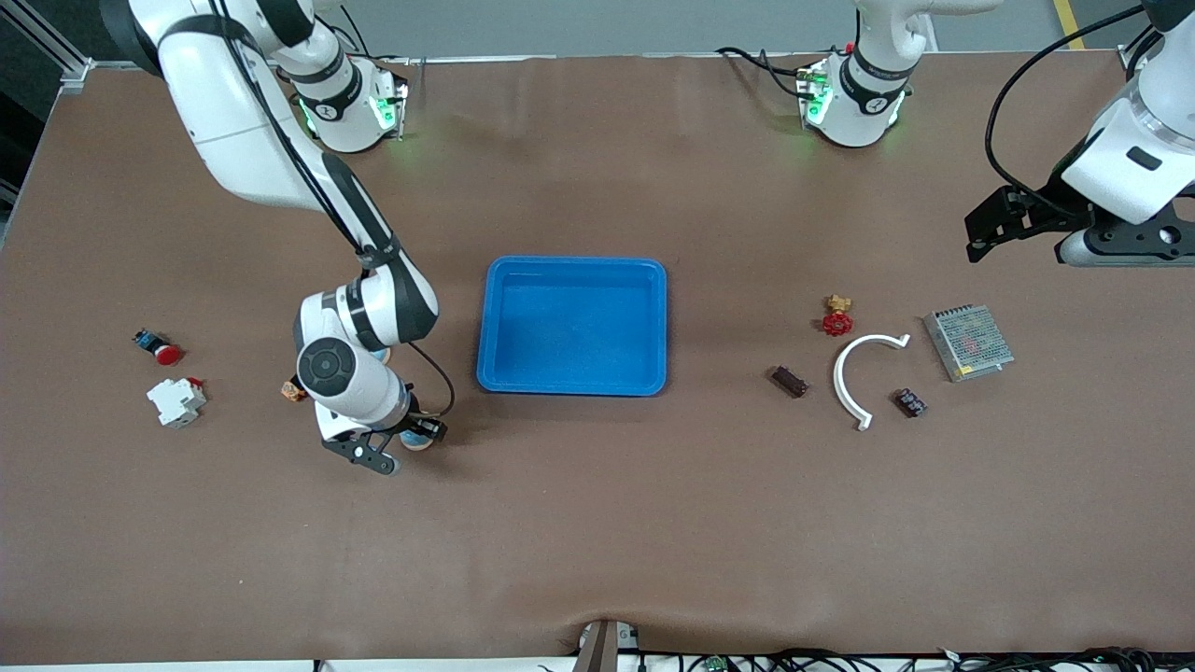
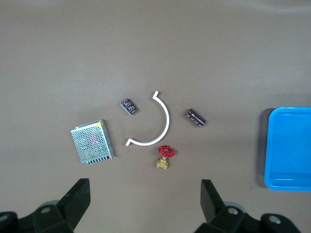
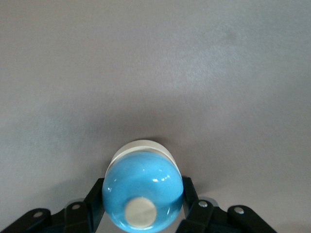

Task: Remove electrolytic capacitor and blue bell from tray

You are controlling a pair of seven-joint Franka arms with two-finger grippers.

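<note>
Both arms wear glossy white shells with black bands at the joints. The right arm (image 1: 252, 121) has a black cable running along its links and looping loose near the wrist, where a round dark grey cap with a circular mark faces up. Its base (image 1: 350, 103) glows green at small side lights, as does the left arm's base (image 1: 854, 98). The left arm (image 1: 1134, 149) carries a black cable arching off its white wrist block. Each end effector, right (image 1: 397, 448) and left (image 2: 146, 204), is matte black with angular fingers (image 2: 75, 199) and small silver screws.
</note>
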